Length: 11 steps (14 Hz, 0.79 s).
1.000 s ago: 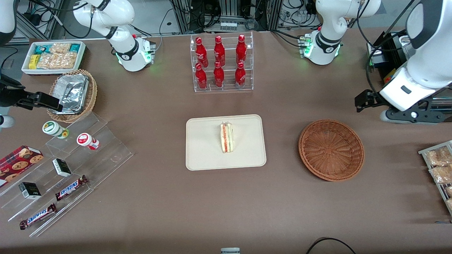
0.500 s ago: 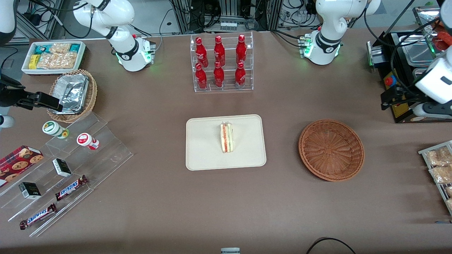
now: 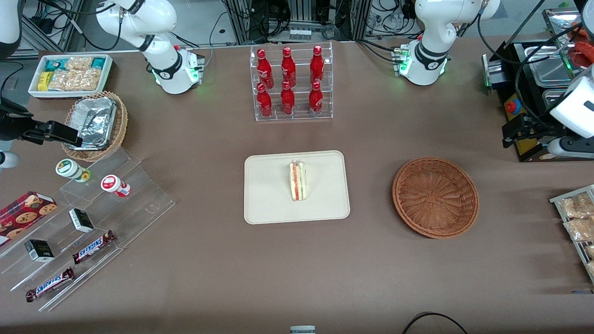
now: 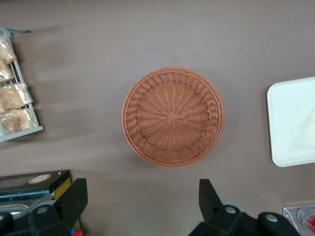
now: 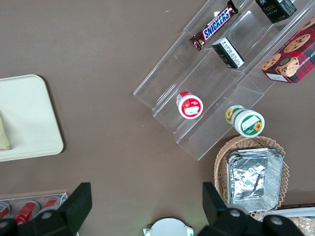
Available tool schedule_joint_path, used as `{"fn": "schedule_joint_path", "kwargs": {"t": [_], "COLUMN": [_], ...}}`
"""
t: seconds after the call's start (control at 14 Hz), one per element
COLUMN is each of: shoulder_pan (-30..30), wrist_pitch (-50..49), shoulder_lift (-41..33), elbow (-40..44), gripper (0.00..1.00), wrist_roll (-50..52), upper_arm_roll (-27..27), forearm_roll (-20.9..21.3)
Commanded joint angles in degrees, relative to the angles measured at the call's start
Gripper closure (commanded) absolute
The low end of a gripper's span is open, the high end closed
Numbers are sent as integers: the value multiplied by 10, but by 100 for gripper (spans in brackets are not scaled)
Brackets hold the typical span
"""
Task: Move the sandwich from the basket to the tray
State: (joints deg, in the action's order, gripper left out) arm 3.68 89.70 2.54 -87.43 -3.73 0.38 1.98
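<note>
The sandwich [image 3: 298, 181], a white bread wedge with red and green stripes, lies on the beige tray [image 3: 269, 204] at the table's middle. The reddish-brown wicker basket [image 3: 435, 197] stands empty beside the tray, toward the working arm's end; it also shows in the left wrist view [image 4: 172, 117], as does a corner of the tray [image 4: 293, 123]. My left gripper [image 3: 515, 132] is raised at the working arm's end of the table, farther from the front camera than the basket. It is open and empty in the left wrist view [image 4: 142, 201].
A clear rack of red bottles [image 3: 290, 83] stands farther from the front camera than the tray. A rack of snack packets [image 3: 577, 222] and black equipment [image 3: 524, 69] sit at the working arm's end. A clear stepped display [image 3: 93, 222] with snacks lies toward the parked arm's end.
My left arm has moved only a little and is still at the working arm's end of the table. The sandwich, tray and basket have not moved.
</note>
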Motion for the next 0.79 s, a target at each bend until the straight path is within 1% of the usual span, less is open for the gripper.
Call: {"fn": "schedule_joint_path", "kwargs": {"t": [0.0, 0.14, 0.21, 0.5, 0.71], "shoulder_pan": [-3, -38, -46, -38, -25], "wrist_pitch": [-23, -32, -43, -48, -51], "shoulder_lift": [4, 0, -1, -2, -10], "elbow": [17, 16, 16, 20, 18], "gripper": [0, 0, 0, 0, 0], "wrist_roll": [11, 11, 11, 16, 18], "upper_arm_roll": [-14, -53, -63, -57, -35], "forearm_roll": [-5, -5, -1, -4, -6]}}
